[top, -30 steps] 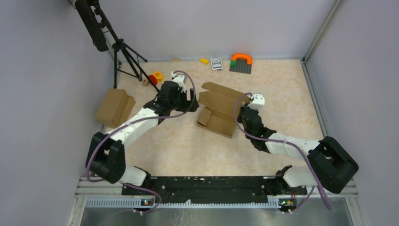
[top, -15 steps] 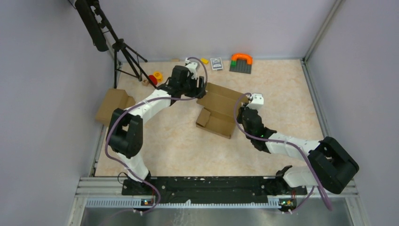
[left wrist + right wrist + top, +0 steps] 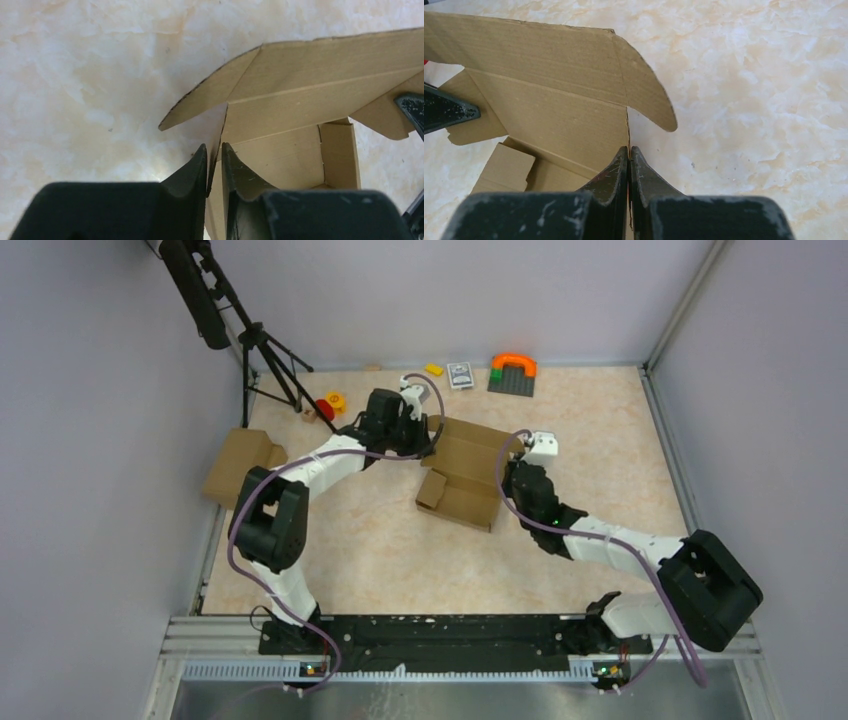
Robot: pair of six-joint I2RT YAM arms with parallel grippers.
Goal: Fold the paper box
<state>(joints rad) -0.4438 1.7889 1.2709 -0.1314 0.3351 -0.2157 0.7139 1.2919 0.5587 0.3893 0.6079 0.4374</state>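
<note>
Overall: beige marbled tabletop under paper box; grey walls.

Nothing can be read anywhere. The paper box, between the closing jaws of the left gripper, is unprinted brown cardboard. The card pack, well beyond those jaws, carries print too small to read.

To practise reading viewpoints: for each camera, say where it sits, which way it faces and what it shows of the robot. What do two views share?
Top external: above and behind the bases, looking down at the table; both arms flank the paper box.
Left wrist: mounted at that wrist, looking along the left gripper, closing on a box wall.
Right wrist: likewise, along the right gripper, shut on the opposite wall.
Shared: both wrist views show the box's open inside.
</note>
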